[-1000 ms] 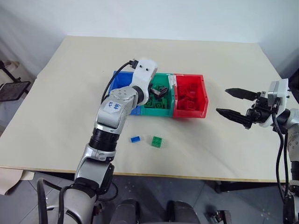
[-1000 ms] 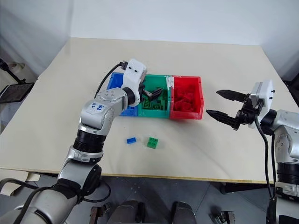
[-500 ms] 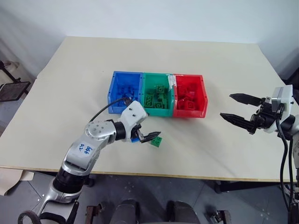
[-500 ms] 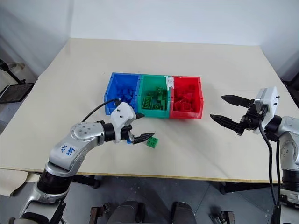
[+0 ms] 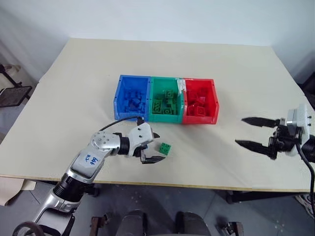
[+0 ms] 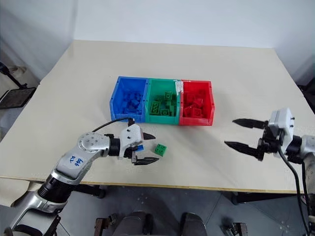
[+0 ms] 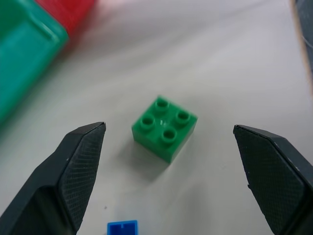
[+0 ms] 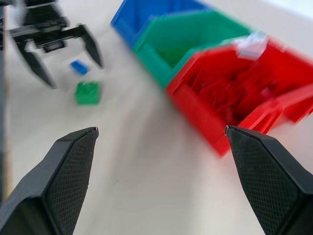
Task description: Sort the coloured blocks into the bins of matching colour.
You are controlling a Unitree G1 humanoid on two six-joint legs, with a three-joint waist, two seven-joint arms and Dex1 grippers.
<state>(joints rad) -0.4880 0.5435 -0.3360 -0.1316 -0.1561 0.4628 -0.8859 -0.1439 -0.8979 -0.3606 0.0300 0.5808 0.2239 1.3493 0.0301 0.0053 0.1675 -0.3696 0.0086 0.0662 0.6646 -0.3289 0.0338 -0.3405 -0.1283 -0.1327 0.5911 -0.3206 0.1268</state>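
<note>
The left end effector [image 5: 151,146] hovers low over the near part of the surface [image 5: 74,88], its two black fingers [image 7: 78,161] spread wide and gripping nothing. A small blue block [image 7: 122,228] lies right by it, close to the base of its fingers. Just to the right sits a green block [image 5: 166,148] with four studs, upright on the surface; it lies ahead of the fingers' open gap, touching neither. Farther back, in the middle of the surface, the three joined bins stand in a row: the blue bin [image 5: 119,87] on the left, the green bin [image 5: 166,80] in the middle, the red bin [image 5: 214,93] on the right. Each holds bricks of its own colour. A small pale scrap sits on the wall between green and red. Well to the right, near the surface's right edge, the right end effector [image 5: 253,132] hangs above the surface, pointing left, its fingers also wide apart and empty
</note>
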